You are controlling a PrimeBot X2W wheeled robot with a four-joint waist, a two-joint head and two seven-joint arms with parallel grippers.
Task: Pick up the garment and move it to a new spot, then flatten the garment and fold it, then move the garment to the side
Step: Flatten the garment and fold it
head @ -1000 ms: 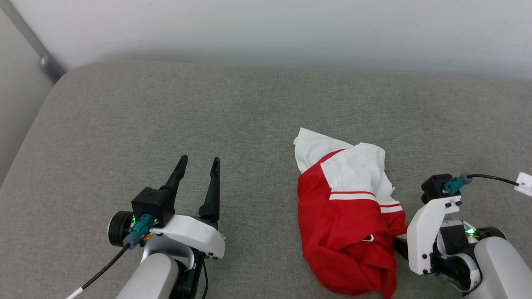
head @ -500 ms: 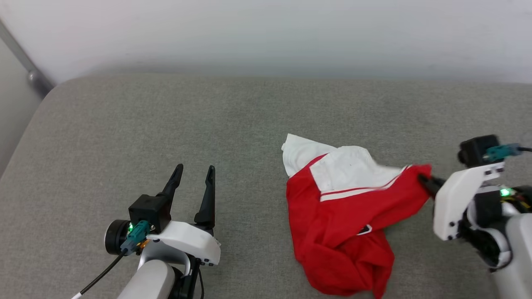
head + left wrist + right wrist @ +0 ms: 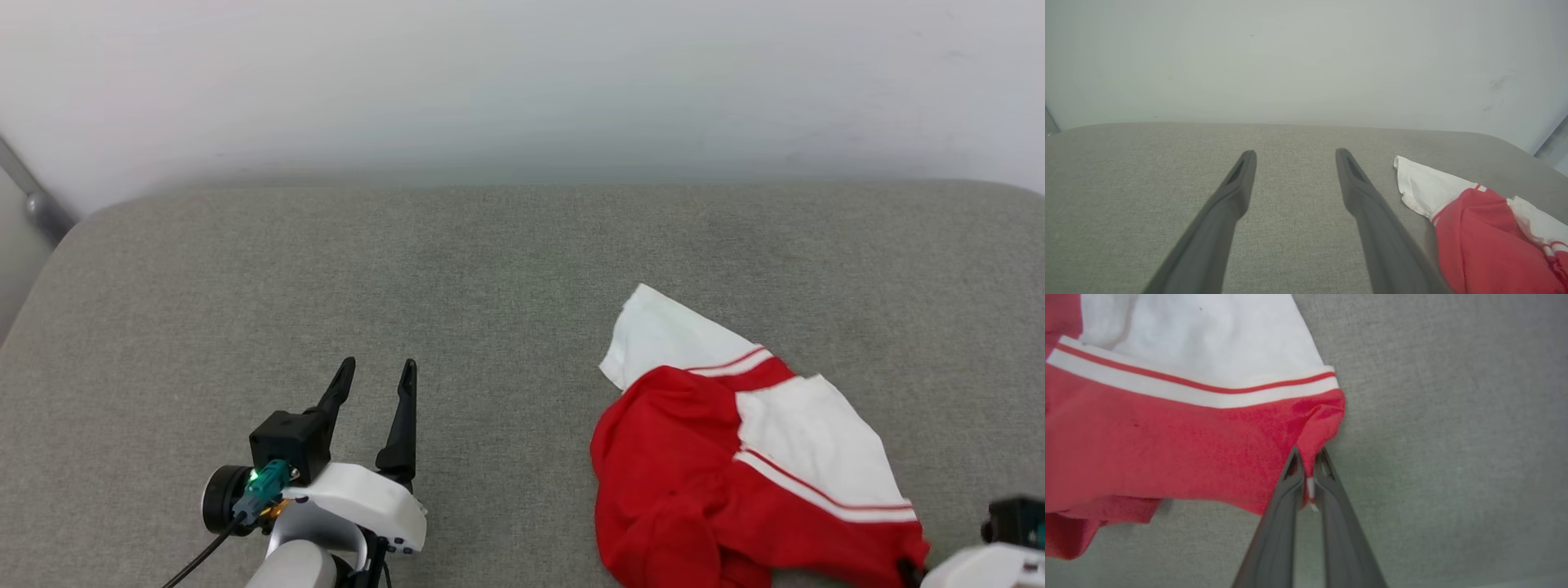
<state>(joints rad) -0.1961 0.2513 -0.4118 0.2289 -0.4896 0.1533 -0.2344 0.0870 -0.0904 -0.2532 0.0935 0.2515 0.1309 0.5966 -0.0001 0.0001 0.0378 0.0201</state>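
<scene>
Grey padded surface (image 3: 326,269) against white wall (image 3: 522,82): crumpled red-and-white garment (image 3: 694,457), red corner pinched in right gripper (image 3: 1309,454) jaws; left gripper (image 3: 378,366) jaws spread.

The garment (image 3: 694,482) at the lower right of the frame is bright red with white sleeves, each edged in thin red and white stripes; the cushion (image 3: 490,269) under it is a flecked grey weave; the wall (image 3: 522,82) is off-white; the left pincer (image 3: 379,363) has black fingers (image 3: 403,404), a white shell (image 3: 367,494) and a teal plug (image 3: 263,480); the right pincer (image 3: 1308,457) is dark grey.
</scene>
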